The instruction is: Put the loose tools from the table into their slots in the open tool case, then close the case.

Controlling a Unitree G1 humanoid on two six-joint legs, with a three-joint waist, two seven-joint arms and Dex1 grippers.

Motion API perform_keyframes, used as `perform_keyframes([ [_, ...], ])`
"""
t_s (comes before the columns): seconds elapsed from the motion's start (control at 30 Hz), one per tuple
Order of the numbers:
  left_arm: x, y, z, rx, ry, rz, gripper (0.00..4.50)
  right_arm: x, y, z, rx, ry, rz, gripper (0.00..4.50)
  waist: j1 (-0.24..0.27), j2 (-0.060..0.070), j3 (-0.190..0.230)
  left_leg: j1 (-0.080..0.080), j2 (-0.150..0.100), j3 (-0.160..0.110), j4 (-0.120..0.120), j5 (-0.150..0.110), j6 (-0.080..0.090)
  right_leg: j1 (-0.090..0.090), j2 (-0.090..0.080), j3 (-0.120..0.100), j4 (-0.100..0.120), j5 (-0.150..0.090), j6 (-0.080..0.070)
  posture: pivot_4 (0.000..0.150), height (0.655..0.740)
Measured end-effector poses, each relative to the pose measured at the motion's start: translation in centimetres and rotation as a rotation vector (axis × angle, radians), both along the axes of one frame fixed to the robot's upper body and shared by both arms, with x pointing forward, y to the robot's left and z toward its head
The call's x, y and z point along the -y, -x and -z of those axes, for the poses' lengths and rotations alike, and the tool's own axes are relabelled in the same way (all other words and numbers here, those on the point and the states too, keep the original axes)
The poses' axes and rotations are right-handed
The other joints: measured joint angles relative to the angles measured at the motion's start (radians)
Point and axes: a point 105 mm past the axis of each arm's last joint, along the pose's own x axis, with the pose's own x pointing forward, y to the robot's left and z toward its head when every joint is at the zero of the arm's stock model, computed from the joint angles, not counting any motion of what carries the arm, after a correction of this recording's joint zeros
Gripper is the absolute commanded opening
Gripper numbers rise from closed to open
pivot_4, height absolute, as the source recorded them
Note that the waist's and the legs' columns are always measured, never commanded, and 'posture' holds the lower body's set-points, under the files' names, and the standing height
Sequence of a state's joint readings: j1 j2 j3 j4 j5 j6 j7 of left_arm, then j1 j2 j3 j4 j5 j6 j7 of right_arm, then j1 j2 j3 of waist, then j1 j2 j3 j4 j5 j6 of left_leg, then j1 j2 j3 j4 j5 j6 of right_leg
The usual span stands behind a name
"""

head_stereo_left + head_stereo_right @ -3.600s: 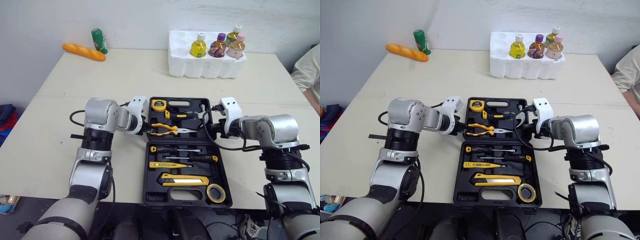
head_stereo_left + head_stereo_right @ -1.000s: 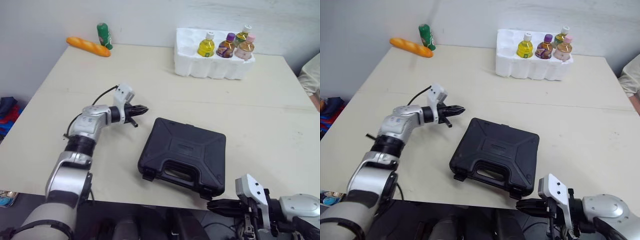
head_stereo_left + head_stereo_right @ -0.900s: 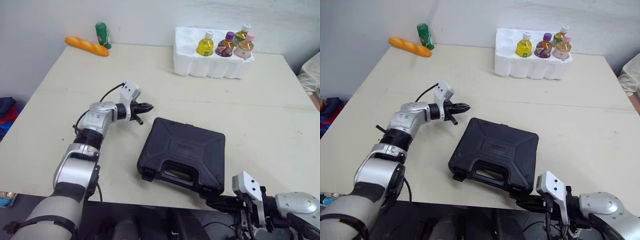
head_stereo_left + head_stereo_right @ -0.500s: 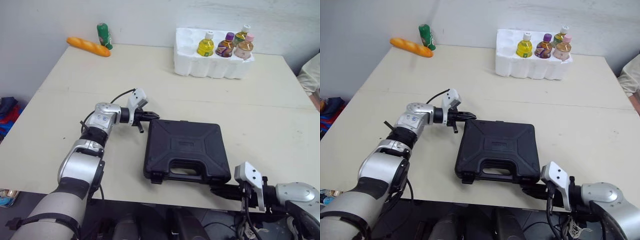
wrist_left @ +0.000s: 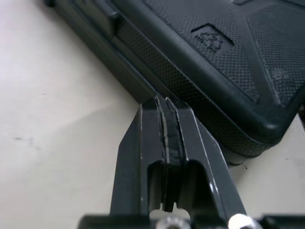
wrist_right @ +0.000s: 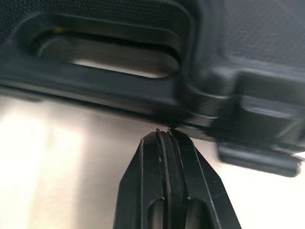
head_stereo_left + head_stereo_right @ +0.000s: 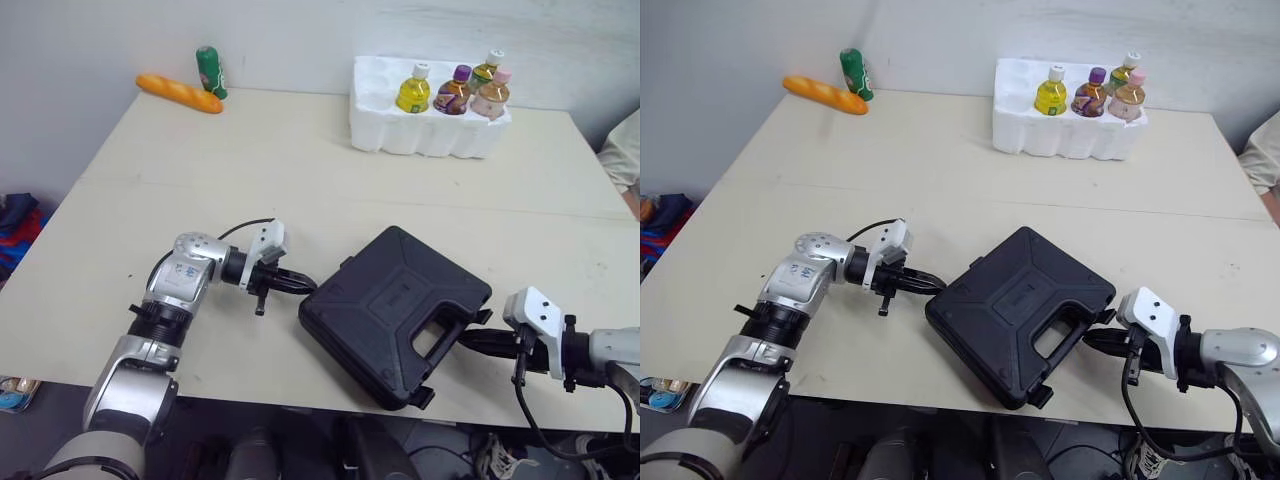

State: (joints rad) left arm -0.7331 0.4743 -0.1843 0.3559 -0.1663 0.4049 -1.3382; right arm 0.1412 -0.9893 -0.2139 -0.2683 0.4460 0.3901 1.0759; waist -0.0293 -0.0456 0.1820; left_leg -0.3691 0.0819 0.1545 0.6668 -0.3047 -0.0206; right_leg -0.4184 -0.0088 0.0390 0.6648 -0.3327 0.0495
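So my left gripper [image 7: 303, 286] and right gripper [image 7: 470, 340], both with fingers together, flank the closed black plastic tool case [image 7: 385, 300]. It lies diagonally, handle [image 7: 449, 354] rightward, seemingly touching both.

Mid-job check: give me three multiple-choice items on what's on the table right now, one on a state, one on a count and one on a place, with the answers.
1. The black tool case is: A open with tools showing; B closed and lying flat; C standing on its edge.
2. How many bottles stand in the white foam tray? A two; B four; C six.
3. The bread loaf lies: A in the foam tray; B on the tool case; C at the far left corner of the table, beside the green bottle.

Answers: 1 B, the lid is down and no tools show. 2 B, four caps rise from the tray. 3 C, it lies next to the green bottle.
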Motion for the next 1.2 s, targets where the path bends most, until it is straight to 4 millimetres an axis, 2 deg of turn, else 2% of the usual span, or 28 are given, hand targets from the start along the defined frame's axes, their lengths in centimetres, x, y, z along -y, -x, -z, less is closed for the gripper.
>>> perform_keyframes([
  [0.1, 0.0, -0.8, -0.4, 0.023, -0.006, -0.06, 0.03, 0.7, 0.2, -0.2, 0.015, 0.01, 0.035, 0.01, 0.001, 0.0, 0.0, 0.0, -0.001, -0.001, 0.0, 0.0, 0.0, 0.001, 0.0, 0.0, -0.001, 0.0, 0.0, 0.15, 0.7339],
  [0.17, 0.2, -1.3, -1.7, 0.022, 0.016, -0.08, 0.03, 1.2, 0.5, -0.4, 0.025, 0.011, 0.067, 0.01, 0.003, 0.0, 0.0, -0.001, -0.001, -0.003, 0.0, 0.0, 0.0, 0.001, 0.0, -0.001, -0.001, 0.0, 0.0, 0.15, 0.7339],
  [0.2, 0.8, -1.4, -3.2, 0.022, 0.053, -0.072, 0.03, 1.4, 1.0, -0.6, 0.03, 0.012, 0.082, 0.01, 0.005, 0.0, 0.0, -0.002, -0.001, -0.004, 0.0, 0.0, 0.0, 0.001, 0.0, -0.002, -0.001, 0.0, 0.001, 0.15, 0.7339],
  [0.3, 3.8, -0.6, -8.0, 0.107, 0.144, 0.05, 0.03, 1.9, 1.8, -0.9, 0.038, 0.009, 0.122, 0.01, 0.006, 0.0, 0.0, -0.001, -0.001, -0.004, 0.0, 0.0, 0.001, 0.004, -0.001, -0.002, -0.003, -0.001, 0.002, 0.15, 0.7339],
  [0.37, 6.3, 0.4, -9.2, 0.143, 0.166, 0.142, 0.03, 2.3, 2.0, -1.1, 0.052, 0.004, 0.164, 0.01, 0.004, 0.002, -0.001, 0.001, -0.002, -0.004, 0.0, 0.0, 0.001, 0.006, -0.001, -0.002, -0.004, -0.001, 0.003, 0.15, 0.7339],
  [0.5, 10.9, 2.0, -7.5, 0.111, 0.157, 0.284, 0.03, 2.6, 1.9, -1.0, 0.057, -0.007, 0.213, 0.01, -0.002, 0.004, -0.002, 0.002, -0.003, -0.004, 0.0, 0.0, 0.001, 0.006, 0.0, 0.0, -0.003, -0.001, 0.003, 0.15, 0.7339],
  [0.63, 15.8, 1.7, -5.6, 0.12, 0.06, 0.329, 0.03, 2.1, 1.6, -1.4, 0.082, -0.007, 0.227, 0.01, -0.002, 0.004, -0.002, 0.002, -0.009, -0.006, -0.001, 0.001, 0.001, 0.005, 0.001, 0.001, -0.003, -0.001, 0.003, 0.15, 0.7339],
  [0.73, 18.0, 1.6, -4.2, 0.153, 0.012, 0.338, 0.03, 1.9, 1.3, -1.6, 0.093, -0.007, 0.232, 0.01, -0.003, 0.004, -0.002, 0.002, -0.009, -0.006, -0.002, 0.0, 0.002, 0.005, 0.0, 0.002, -0.005, -0.001, 0.003, 0.15, 0.7339],
  [0.83, 19.2, 1.1, -2.4, 0.141, -0.034, 0.307, 0.03, 1.8, 0.9, -1.8, 0.103, -0.006, 0.239, 0.01, -0.003, 0.004, -0.001, 0.001, -0.009, -0.007, -0.003, 0.0, 0.002, 0.004, 0.0, 0.002, -0.004, -0.001, 0.004, 0.15, 0.7339],
  [1.03, 20.4, 0.6, -2.0, 0.281, -0.116, 0.327, 0.03, 1.6, 0.2, -2.3, 0.119, -0.002, 0.242, 0.01, -0.001, 0.004, -0.002, 0.001, -0.009, -0.007, -0.002, -0.003, 0.01, 0.006, -0.002, 0.002, -0.006, 0.0, 0.005, 0.15, 0.7339],
  [1.13, 20.8, 0.4, -1.9, 0.41, -0.176, 0.343, 0.03, 1.4, 0.0, -2.1, 0.102, 0.0, 0.24, 0.01, -0.002, -0.001, -0.005, 0.003, -0.008, -0.007, -0.002, -0.003, 0.01, 0.007, -0.002, 0.002, -0.006, 0.0, 0.006, 0.15, 0.7339],
  [1.2, 20.9, 0.3, -1.7, 0.423, -0.187, 0.345, 0.03, 1.3, -0.2, -2.1, 0.101, 0.001, 0.239, 0.01, -0.005, -0.003, -0.007, 0.004, -0.007, -0.007, -0.002, -0.003, 0.01, 0.008, -0.001, 0.002, -0.006, 0.0, 0.005, 0.15, 0.7339],
])
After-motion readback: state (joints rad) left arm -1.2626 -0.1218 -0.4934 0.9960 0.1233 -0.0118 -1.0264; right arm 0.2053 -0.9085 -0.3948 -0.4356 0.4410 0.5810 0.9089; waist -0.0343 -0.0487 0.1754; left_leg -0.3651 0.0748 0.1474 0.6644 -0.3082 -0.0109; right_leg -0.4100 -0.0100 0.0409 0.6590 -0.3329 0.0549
